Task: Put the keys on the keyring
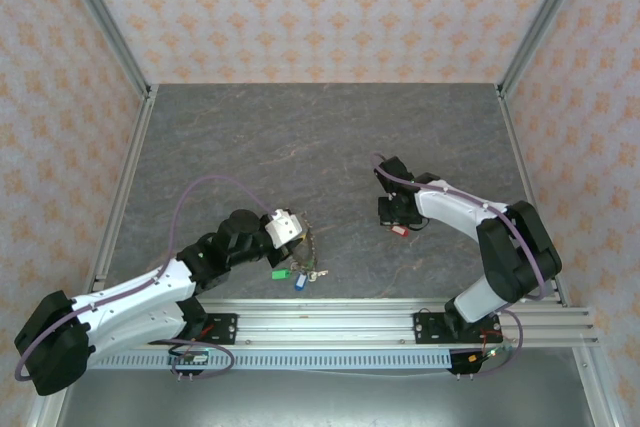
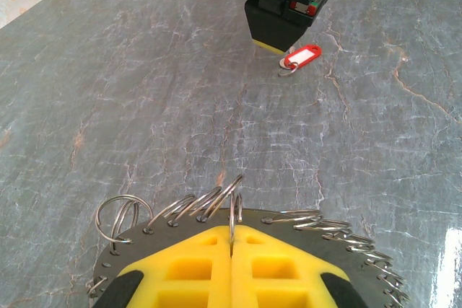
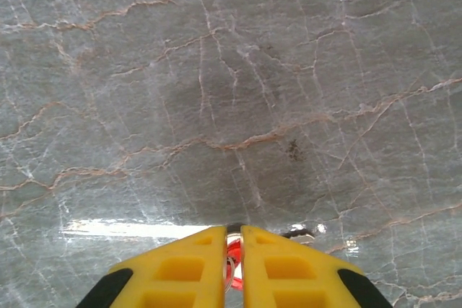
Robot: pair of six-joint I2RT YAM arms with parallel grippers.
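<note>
Keyring in left hand, keys just beside it; one key at right hand, well apart rightward.

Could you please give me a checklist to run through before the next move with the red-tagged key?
1. Left gripper shut on the keyring: ok.
2. Right gripper down at the red-tagged key, jaws nearly closed: ok.
3. Red-tagged key actually pinched: cannot tell.
4. Keyring's small loops turned toward the right gripper: ok.
5. Green tag and blue tag beside the keyring, away from the right gripper: ok.
6. The two arms well apart: ok.
</note>
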